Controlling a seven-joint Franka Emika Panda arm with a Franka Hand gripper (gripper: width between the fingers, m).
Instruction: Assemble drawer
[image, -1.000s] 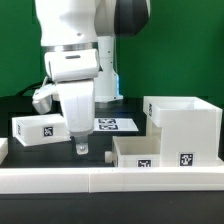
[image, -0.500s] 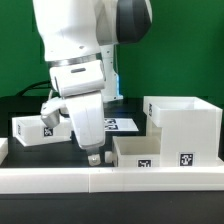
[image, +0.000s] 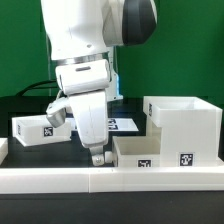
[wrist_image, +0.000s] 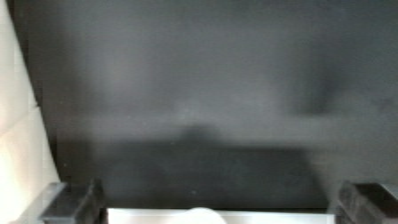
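Note:
The drawer kit lies in three white tagged parts on the black table. The large boxy shell (image: 186, 124) stands at the exterior view's right. One small tray (image: 152, 152) sits at its left side. The other tray (image: 33, 128) lies at the left, partly hidden by the arm. My gripper (image: 97, 157) points down just left of the front tray, low over the table. In the wrist view my gripper (wrist_image: 215, 205) is open and empty, with its fingers (wrist_image: 68, 203) wide apart. A white tray edge with a rounded knob (wrist_image: 199, 214) shows between them.
The marker board (image: 122, 124) lies flat behind the gripper. The long white border rail (image: 110, 181) runs along the table's front edge and shows as a white strip in the wrist view (wrist_image: 9, 100). Green backdrop behind.
The arm has moved toward the exterior view's right and slightly lower, bringing the gripper closer to the front tray. The parts have not moved.

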